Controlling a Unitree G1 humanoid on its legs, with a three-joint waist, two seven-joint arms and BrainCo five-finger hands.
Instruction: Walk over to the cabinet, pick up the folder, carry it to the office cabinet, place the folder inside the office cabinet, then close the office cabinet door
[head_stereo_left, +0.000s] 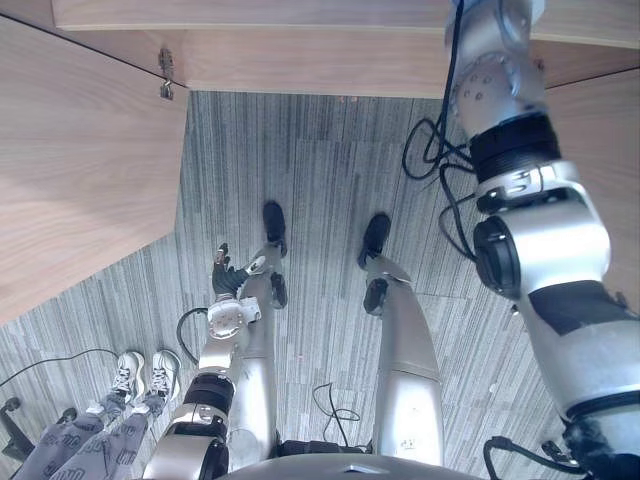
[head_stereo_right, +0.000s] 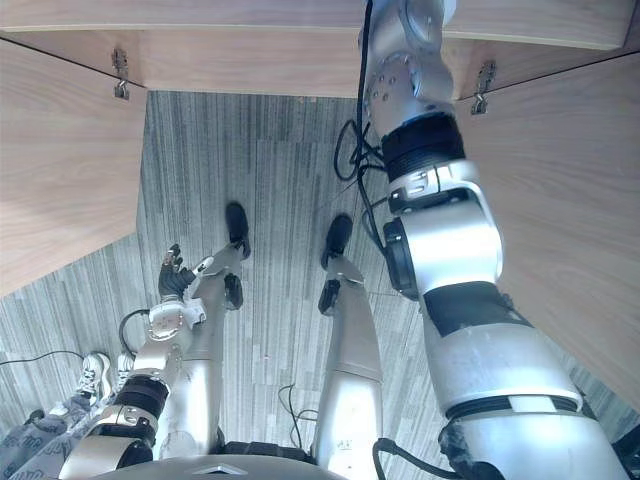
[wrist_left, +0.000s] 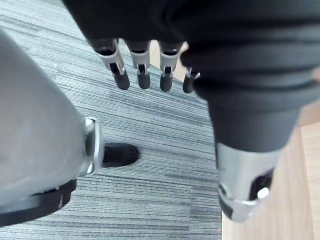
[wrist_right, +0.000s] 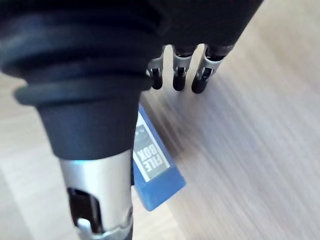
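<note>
The flat blue plastic folder (wrist_right: 157, 172) lies on a pale wood-grain shelf surface (wrist_right: 250, 150), its squared end just beside the right hand (wrist_right: 178, 75), whose fingers reach out straight and released; whether they touch it, I cannot tell. Smooth wooden cabinet doors (head_stereo_left: 80, 170) stand at both sides of open grey ribbed carpet (head_stereo_left: 320, 180); the left hand (head_stereo_left: 228, 275) hangs relaxed, grasping nothing; a person's white shoes (head_stereo_left: 140, 375) stand nearby.

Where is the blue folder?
In the right wrist view, the blue folder rests on the wooden surface beside the thumb of the right robot hand.
</note>
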